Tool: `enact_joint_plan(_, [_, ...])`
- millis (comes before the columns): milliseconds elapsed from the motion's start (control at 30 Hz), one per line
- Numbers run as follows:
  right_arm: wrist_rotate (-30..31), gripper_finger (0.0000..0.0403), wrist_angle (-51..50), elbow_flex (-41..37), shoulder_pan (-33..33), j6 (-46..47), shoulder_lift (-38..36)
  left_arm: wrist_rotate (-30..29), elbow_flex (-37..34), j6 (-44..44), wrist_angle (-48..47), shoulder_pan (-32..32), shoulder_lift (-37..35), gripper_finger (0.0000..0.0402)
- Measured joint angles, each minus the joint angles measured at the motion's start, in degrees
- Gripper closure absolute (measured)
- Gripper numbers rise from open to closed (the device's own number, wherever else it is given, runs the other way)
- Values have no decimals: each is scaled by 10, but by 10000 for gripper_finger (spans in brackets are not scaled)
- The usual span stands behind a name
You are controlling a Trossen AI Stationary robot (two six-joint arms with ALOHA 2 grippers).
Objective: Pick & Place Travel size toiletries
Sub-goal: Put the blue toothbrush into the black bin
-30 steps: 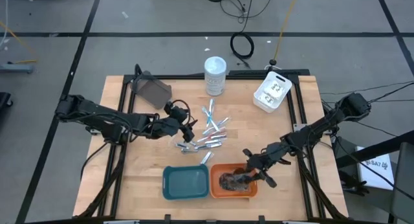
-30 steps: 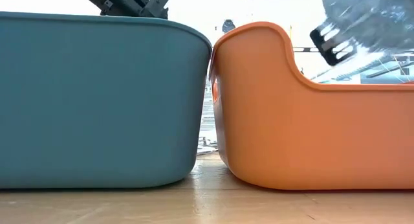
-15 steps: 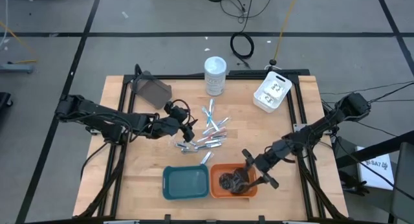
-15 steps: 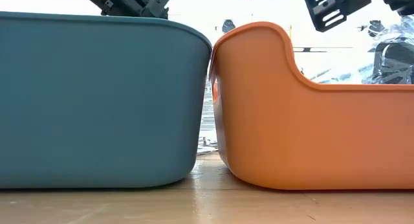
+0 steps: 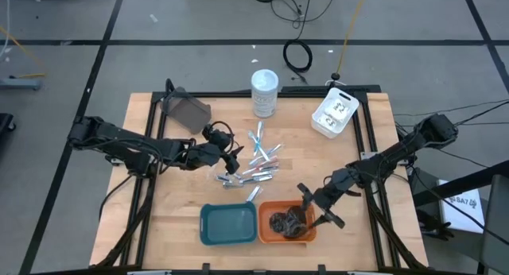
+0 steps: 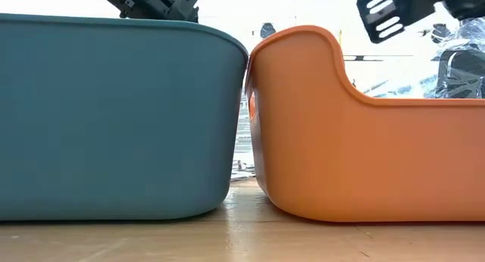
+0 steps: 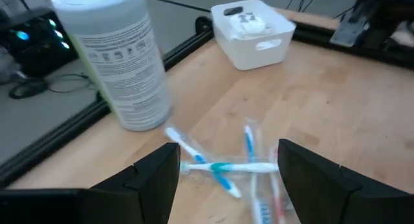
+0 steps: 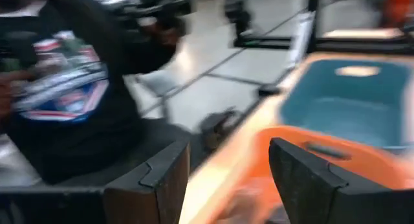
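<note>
My right tool (image 5: pixel 316 208) hung over the glossy, round-cornered orange plastic tray (image 5: pixel 266 234), its fingers spread wide with nothing between them. In that tray lay a dark round bundle in crinkled clear wrap (image 5: pixel 285 222). Touching the orange tray's side stood a smooth teal plastic tray (image 5: pixel 228 225). Beyond the orange tray, mid-table, slim silver-white wrapped toothbrushes (image 5: pixel 256 162) lay scattered on the pale wooden table (image 5: pixel 175 203). My left tool (image 5: pixel 231 158) hovered at that pile, fingers parted and empty. Farther beyond the tray stood a tall white-lidded cylindrical jar (image 5: pixel 265 93) and a white box-shaped bin (image 5: pixel 335 114).
</note>
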Motion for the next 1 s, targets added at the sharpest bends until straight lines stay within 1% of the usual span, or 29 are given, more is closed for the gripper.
enact_joint_plan(67, [46, 204, -16, 0, -17, -17, -13, 24, 0, -7, 10, 7, 0, 149])
enact_joint_plan(167, [136, 204, -58, 0, -47, -45, -39, 66, 0, -22, 19, 23, 0, 149])
enact_joint_plan(267, [221, 204, -109, 0, -77, -57, -70, 93, 0, -28, 25, 39, 3, 149])
enact_joint_plan(400, [288, 204, -160, 0, -113, -86, -112, 124, 0, -16, 35, 58, 27, 149])
enact_joint_plan(533, [295, 205, -180, 0, -149, -114, -141, 132, 0, -7, 83, 84, 75, 149])
enact_joint_plan(633, [294, 207, -186, 0, -170, -118, -148, 155, 1, -47, 127, 109, 122, 149])
enact_joint_plan(700, [294, 207, -196, 0, -182, -119, -147, 183, 17, -74, 121, 124, 156, 149])
enact_joint_plan(733, [293, 207, -200, 0, -187, -120, -146, 197, 31, -78, 110, 130, 174, 149])
enact_joint_plan(833, [292, 207, -212, 0, -200, -116, -140, 213, 87, -78, 29, 140, 225, 149])
enact_joint_plan(933, [293, 207, -219, 0, -207, -114, -134, 215, 156, -63, -56, 146, 275, 149])
enact_joint_plan(1000, [292, 208, -227, 0, -208, -113, -134, 216, 203, -59, -92, 149, 308, 149])
